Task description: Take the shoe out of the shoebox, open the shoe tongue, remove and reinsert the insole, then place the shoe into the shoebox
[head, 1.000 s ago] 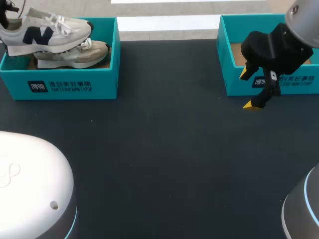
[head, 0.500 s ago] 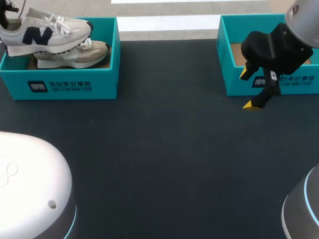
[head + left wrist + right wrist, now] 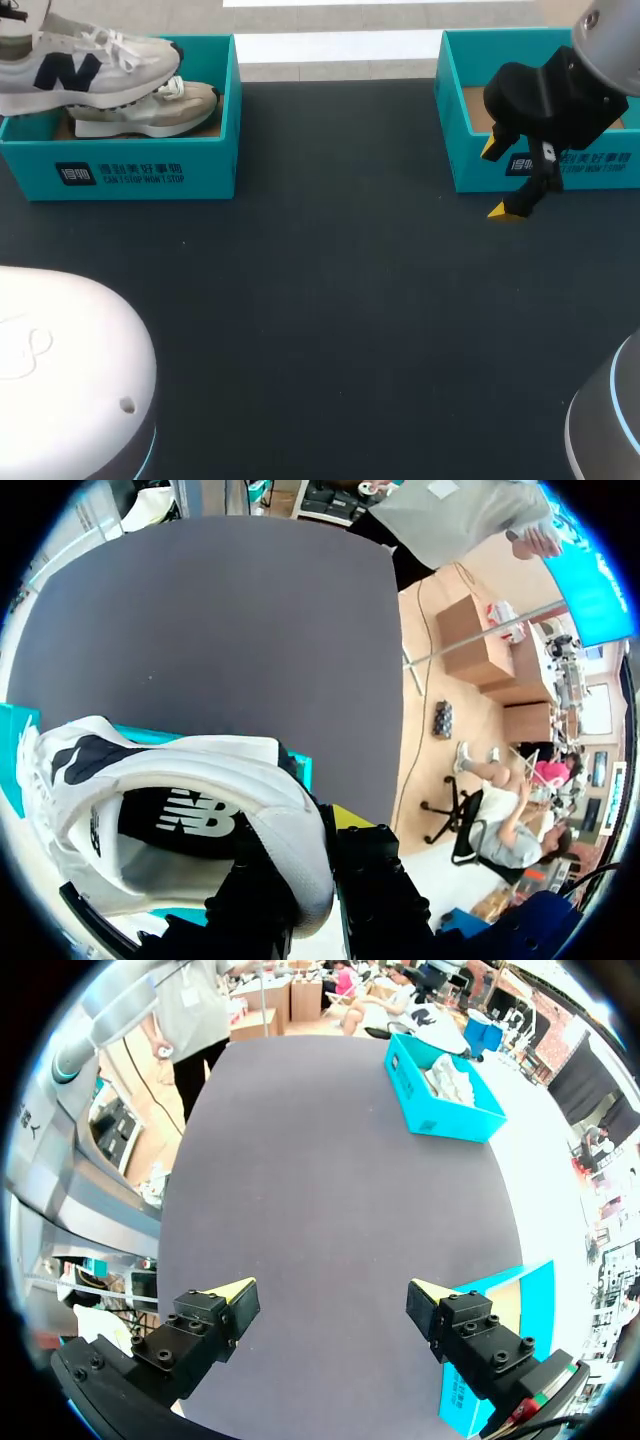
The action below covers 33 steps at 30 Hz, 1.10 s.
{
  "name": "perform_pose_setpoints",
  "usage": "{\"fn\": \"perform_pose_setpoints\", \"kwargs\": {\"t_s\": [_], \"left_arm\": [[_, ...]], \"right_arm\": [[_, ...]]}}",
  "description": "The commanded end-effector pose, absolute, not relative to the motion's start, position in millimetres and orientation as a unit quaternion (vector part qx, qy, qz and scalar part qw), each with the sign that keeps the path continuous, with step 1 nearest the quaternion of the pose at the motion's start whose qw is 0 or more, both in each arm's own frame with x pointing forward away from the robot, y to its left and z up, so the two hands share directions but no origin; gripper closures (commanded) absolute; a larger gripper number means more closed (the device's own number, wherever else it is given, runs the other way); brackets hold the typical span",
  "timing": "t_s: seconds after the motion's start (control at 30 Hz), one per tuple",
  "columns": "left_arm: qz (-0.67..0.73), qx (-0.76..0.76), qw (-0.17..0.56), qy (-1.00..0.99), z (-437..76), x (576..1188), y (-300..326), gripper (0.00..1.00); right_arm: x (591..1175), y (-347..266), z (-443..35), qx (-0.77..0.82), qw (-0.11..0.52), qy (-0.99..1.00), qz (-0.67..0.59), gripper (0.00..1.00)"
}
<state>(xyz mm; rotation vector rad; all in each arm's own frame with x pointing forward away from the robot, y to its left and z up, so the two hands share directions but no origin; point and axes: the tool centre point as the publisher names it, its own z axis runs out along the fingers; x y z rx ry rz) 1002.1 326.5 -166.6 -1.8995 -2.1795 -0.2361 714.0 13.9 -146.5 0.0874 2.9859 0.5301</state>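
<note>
A white shoe with a navy logo point(image 3: 80, 62) hangs over the left teal shoebox point(image 3: 130, 170), its heel at the view's far left edge. My left gripper point(image 3: 315, 880) is shut on the heel collar of that white shoe point(image 3: 170, 800), one finger inside and one outside. A second, beige shoe point(image 3: 150, 110) lies in the box beneath it. My right gripper point(image 3: 505, 180) hovers open at the front left corner of the right teal shoebox point(image 3: 560, 172). In the right wrist view the right gripper point(image 3: 328, 1298) holds nothing, with the left shoebox point(image 3: 440, 1095) far ahead of it.
The dark table mat point(image 3: 330, 300) stretches between the two boxes and toward the front. The right shoebox point(image 3: 505, 1305) stands close beside one finger of the right gripper. My arms' pale bases fill the lower corners of the head view.
The white shoe has shifted slightly left with my left gripper. The right arm has not moved.
</note>
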Motion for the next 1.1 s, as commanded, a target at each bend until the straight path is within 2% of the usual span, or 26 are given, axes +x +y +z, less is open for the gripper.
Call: {"fn": "perform_pose_setpoints", "kwargs": {"t_s": [0.03,0.27,1.1], "left_arm": [[-0.117,-0.64,0.103,-0.752,-159.2,956.6,314.7,1.0],[-0.111,-0.63,0.124,-0.758,-154.3,922.8,297.8,1.0],[-0.112,-0.653,0.131,-0.737,-171.9,810.8,164.6,1.0]], "right_arm": [[715.9,15.5,-147.1,0.03,0.053,0.983,0.172,0.0],[715.9,15.5,-147.1,0.03,0.053,0.983,0.172,0.0],[715.9,15.5,-147.1,0.03,0.053,0.983,0.172,0.0]]}}
